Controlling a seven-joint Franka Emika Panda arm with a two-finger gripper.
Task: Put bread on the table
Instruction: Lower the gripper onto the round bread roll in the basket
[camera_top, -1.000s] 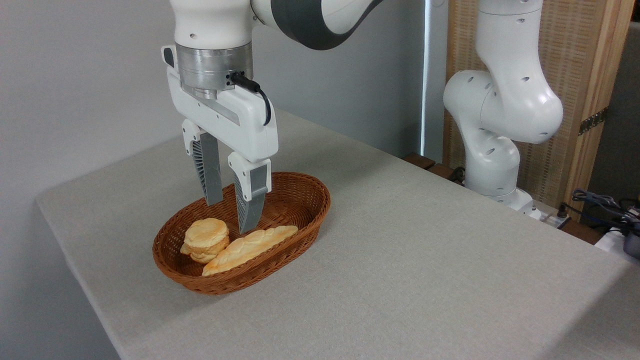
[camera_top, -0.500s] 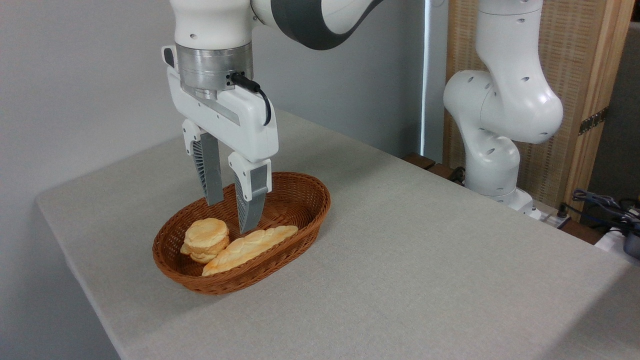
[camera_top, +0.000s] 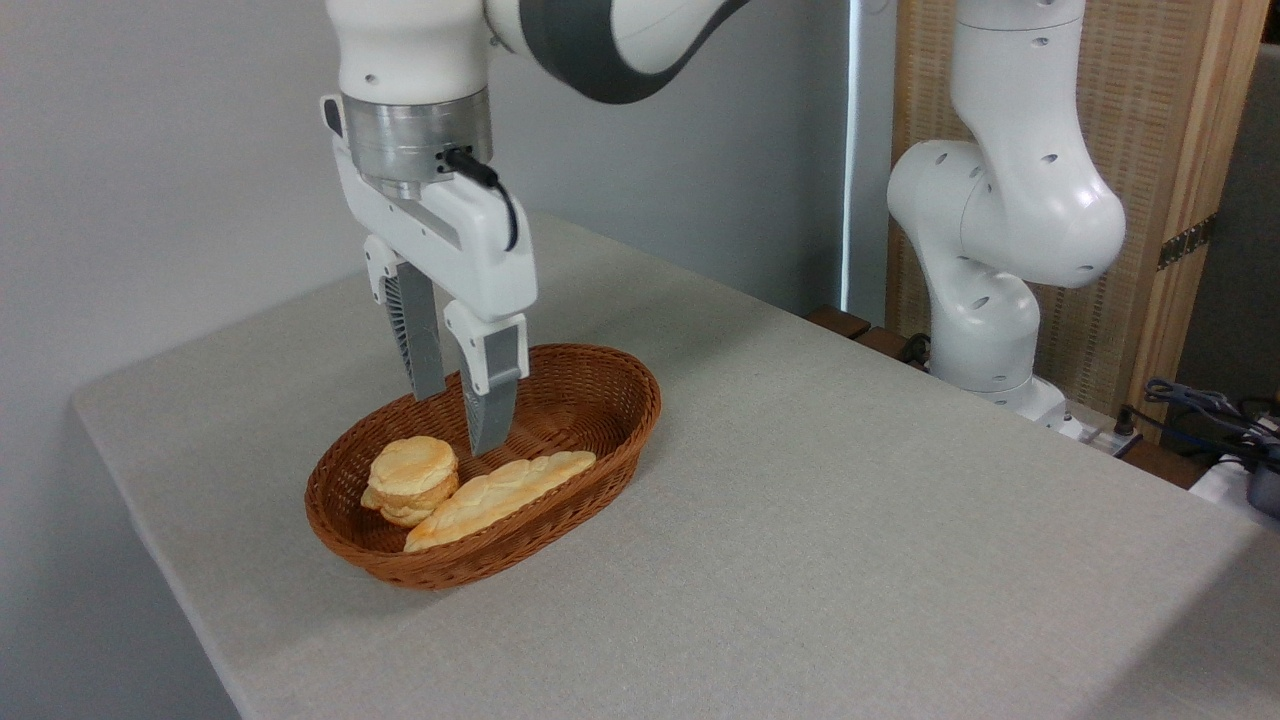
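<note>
So, quick rundown, front to back:

counter (camera_top: 850, 560): grey-beige cloth, loads of bare space in front and off to the right, so there's plenty of room to drop something.

basket (camera_top: 620, 440): brown oval wicker, sitting on the counter toward its left end.

braided loaf (camera_top: 500, 497): long golden one, lying diagonally in the basket. Not what we're after, I'd say.

bread (camera_top: 412, 480): the little round stacked-looking bun, in the left half of the basket, snug against the loaf. Not on the counter yet.

pincer (camera_top: 458, 420): pointing straight down over the basket, fingers spread with nothing between them. Tips hang above the bread and a bit to its right and behind; no contact that I can see.

step: looks like the approach/line-up for the grab, so the task is barely started.

next move: my guess is it needs to centre over the bun, drop so the fingers straddle it, then close. Tricky bit is the finger on the loaf side, since there's hardly any gap there.

arm base (camera_top: 985, 330): back right, well clear.
</note>
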